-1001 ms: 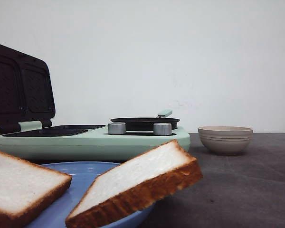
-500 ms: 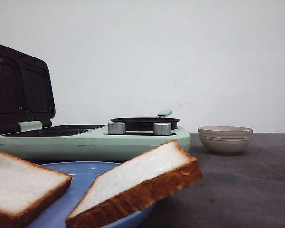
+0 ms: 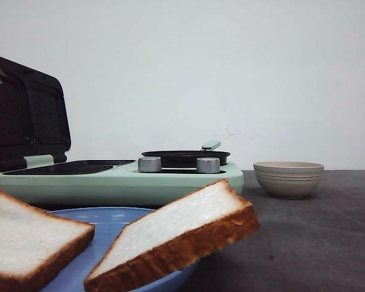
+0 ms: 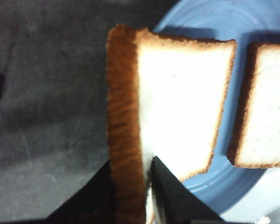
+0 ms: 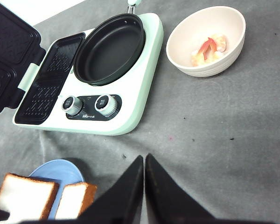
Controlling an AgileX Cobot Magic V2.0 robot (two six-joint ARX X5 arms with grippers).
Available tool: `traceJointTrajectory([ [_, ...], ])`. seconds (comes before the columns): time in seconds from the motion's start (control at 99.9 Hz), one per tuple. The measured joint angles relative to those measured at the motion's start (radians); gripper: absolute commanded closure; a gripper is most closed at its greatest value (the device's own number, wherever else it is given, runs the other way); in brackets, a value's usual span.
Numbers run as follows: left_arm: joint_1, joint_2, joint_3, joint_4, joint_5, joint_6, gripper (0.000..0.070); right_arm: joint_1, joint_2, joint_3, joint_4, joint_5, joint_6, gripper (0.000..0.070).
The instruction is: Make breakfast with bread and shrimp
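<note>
Two slices of bread rest on a blue plate (image 3: 112,220). In the left wrist view my left gripper (image 4: 130,161) is shut on the crust edge of one bread slice (image 4: 177,98), which stands tilted over the plate (image 4: 233,182). That is the left slice (image 3: 24,237) in the front view. The other slice (image 3: 176,234) leans on the plate's right rim. The shrimp (image 5: 209,49) lie in the beige bowl (image 5: 186,32). My right gripper (image 5: 144,156) is shut and empty above the grey table, to the right of the plate (image 5: 60,170).
A mint-green breakfast maker (image 3: 118,179) stands behind the plate. Its dark waffle lid (image 3: 24,115) is open at the left, and a black pan (image 5: 109,46) sits on its right side. The bowl (image 3: 288,178) stands on the table to its right.
The left bread slice has risen slightly and edged to the right in the front view. Nothing else has moved.
</note>
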Motion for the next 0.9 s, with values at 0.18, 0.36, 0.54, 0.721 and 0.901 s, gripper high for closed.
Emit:
traceJointTrajectory([
  [0.18,0.0,-0.076,0.0,0.004,0.0,0.0,0.0697,0.0,0.0,0.0,0.0,0.0,0.0,0.07],
  [0.36,-0.001,-0.153,0.0,0.006,-0.051,-0.001,0.0697,0.0,0.0,0.0,0.0,0.0,0.0,0.07],
  [0.54,-0.001,-0.215,0.0,0.023,-0.082,-0.001,0.0697,0.0,0.0,0.0,0.0,0.0,0.0,0.07],
  [0.721,-0.001,-0.271,0.0,0.109,-0.109,-0.001,0.0697,0.0,0.0,0.0,0.0,0.0,0.0,0.07],
  [0.901,-0.001,-0.299,0.0,0.2,-0.177,0.005,0.0697,0.0,0.0,0.0,0.0,0.0,0.0,0.07],
])
